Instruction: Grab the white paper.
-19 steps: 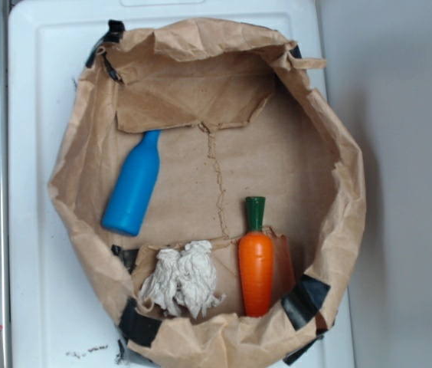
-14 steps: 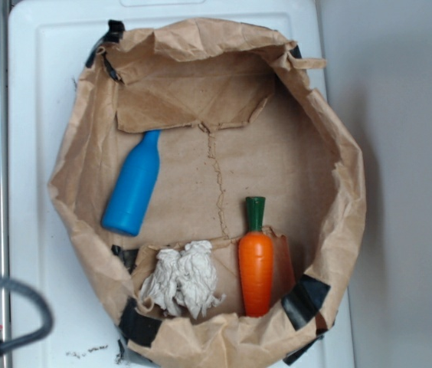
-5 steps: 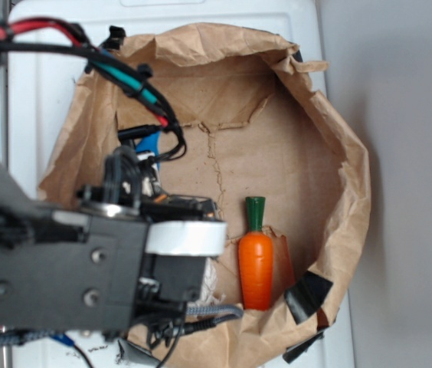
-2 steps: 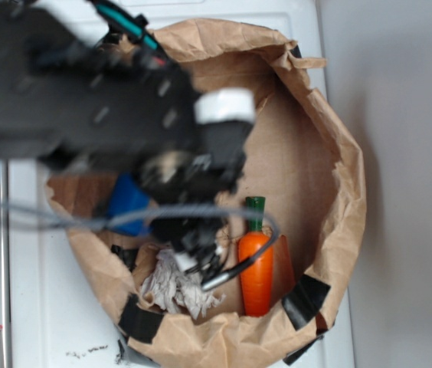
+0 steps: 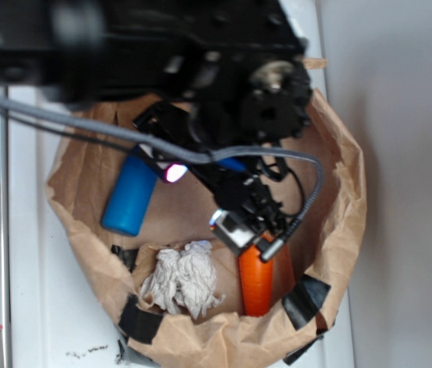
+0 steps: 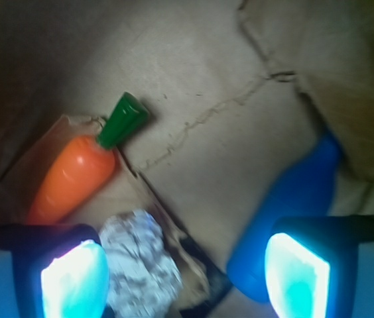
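Our gripper (image 6: 184,275) above the white paper (image 6: 137,268).
Fingers (image 6: 74,278) spread wide, empty; bare bag floor (image 6: 193,99) beyond.

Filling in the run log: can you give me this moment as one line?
claw: open, above bag floor | white paper: ungrasped, beside one finger | carrot, blue bottle: lying in brown bag

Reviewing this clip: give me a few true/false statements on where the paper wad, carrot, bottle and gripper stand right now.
1. The white paper lies inside the brown bag. True.
2. The gripper is shut on the paper. False: its jaws stand open with nothing between them.
3. The carrot lies beside the paper. True.
4. The blue bottle stands upright. False: it lies on its side.
5. The carrot's top is red. False: green.
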